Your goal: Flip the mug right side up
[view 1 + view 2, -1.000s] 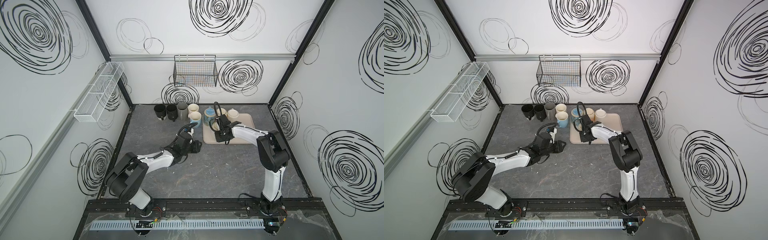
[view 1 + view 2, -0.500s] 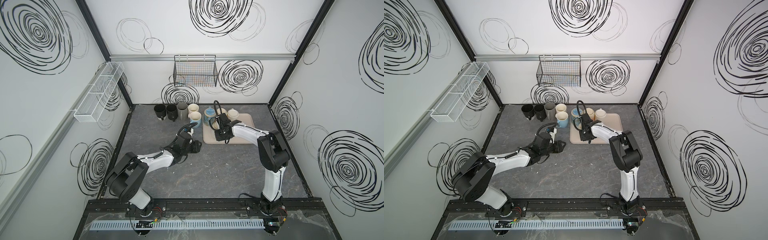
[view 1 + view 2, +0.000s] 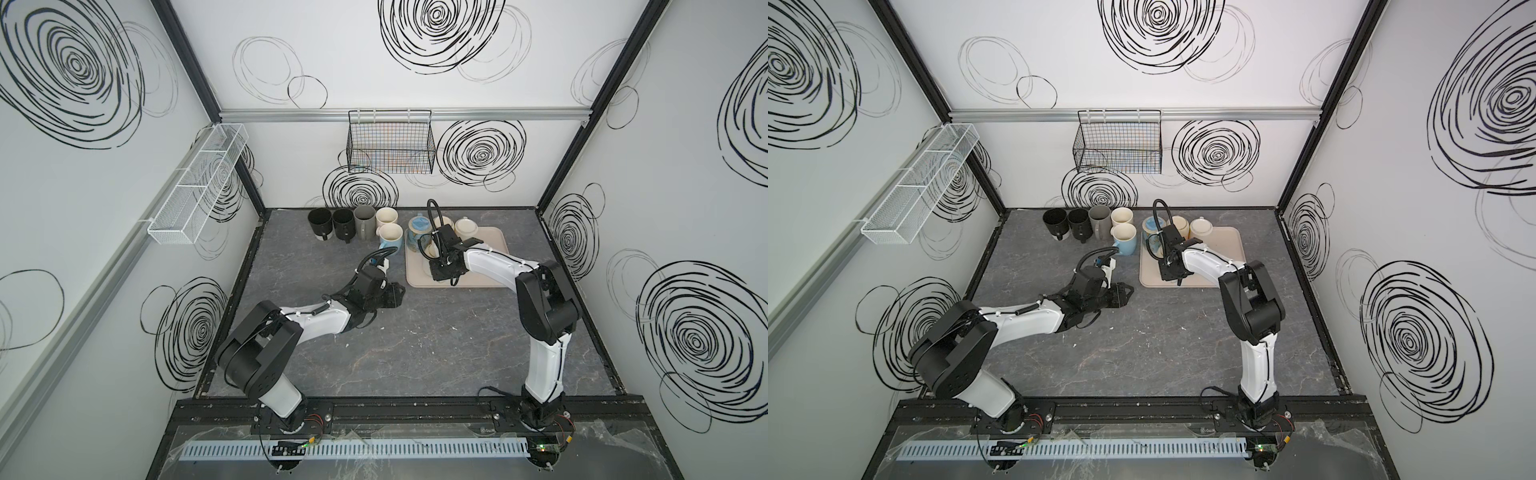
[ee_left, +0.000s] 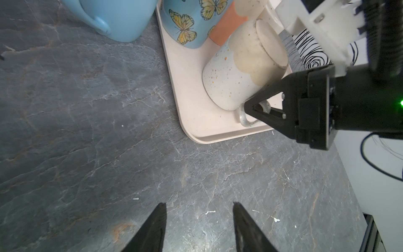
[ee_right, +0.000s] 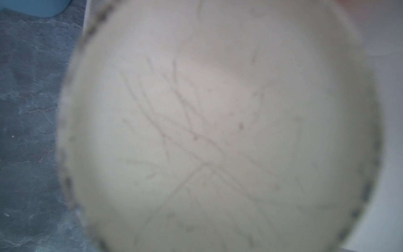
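A: Caught only from the left wrist: right claw (image 4: 250,109) pinching the handle of the speckled mug (image 4: 231,83), bottom up near the 8 o'clock corner of the beige tray (image 4: 192,122).

B: And from above?

A: Mostly hidden under the right arm in both top views. From the right wrist, only the mug's blurred pale underside, filling the picture.

B: Left claw (image 4: 198,206)?

A: Spread, holding nothing, hovering over the grey marbled desk (image 4: 87,131) just off that same corner.

B: The room?

A: White walls scrawled with black swirls. Wire basket (image 3: 390,143) at 12 o'clock, mesh rack (image 3: 195,187) at 9, row of mugs (image 3: 365,222) below the basket.
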`<state>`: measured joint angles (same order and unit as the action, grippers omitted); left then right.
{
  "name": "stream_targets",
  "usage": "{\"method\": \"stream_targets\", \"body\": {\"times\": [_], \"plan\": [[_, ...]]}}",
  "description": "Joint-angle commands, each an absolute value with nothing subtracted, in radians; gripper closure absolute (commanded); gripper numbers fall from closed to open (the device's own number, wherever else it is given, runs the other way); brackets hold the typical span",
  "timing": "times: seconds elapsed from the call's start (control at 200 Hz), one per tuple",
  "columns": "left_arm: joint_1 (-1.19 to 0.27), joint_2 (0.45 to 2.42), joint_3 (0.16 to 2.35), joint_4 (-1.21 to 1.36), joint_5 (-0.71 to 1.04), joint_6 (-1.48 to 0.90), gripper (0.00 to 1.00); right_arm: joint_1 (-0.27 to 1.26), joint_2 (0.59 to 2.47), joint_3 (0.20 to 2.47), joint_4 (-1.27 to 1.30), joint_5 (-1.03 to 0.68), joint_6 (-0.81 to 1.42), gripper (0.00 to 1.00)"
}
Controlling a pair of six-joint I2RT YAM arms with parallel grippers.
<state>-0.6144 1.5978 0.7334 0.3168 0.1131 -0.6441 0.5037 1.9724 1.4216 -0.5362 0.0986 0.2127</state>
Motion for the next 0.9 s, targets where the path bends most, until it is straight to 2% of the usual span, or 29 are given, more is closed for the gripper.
{"method": "stream_targets", "body": {"times": [0.0,0.105,0.23,0.36,0.6,0.896], "plan": [[-0.618,1.612,0.756,0.364,0.121,-0.650,0.48,0.498,1.958,1.456,-0.554,0.110,0.209,0.78],[-0.617,1.614,0.756,0.364,0.123,-0.649,0.48,0.498,1.960,1.460,-0.561,0.109,0.209,0.81],[-0.617,1.614,0.756,0.364,0.126,-0.650,0.48,0.498,1.947,1.455,-0.549,0.099,0.211,1.00],[-0.610,1.612,0.751,0.387,0.147,-0.667,0.47,0.488,1.893,1.410,-0.481,0.038,0.240,1.00],[-0.571,1.595,0.694,0.508,0.224,-0.760,0.47,0.446,1.749,1.208,-0.199,-0.165,0.405,1.00],[-0.522,1.577,0.610,0.753,0.311,-0.909,0.45,0.432,1.638,1.044,0.095,-0.306,0.544,1.00]]}}
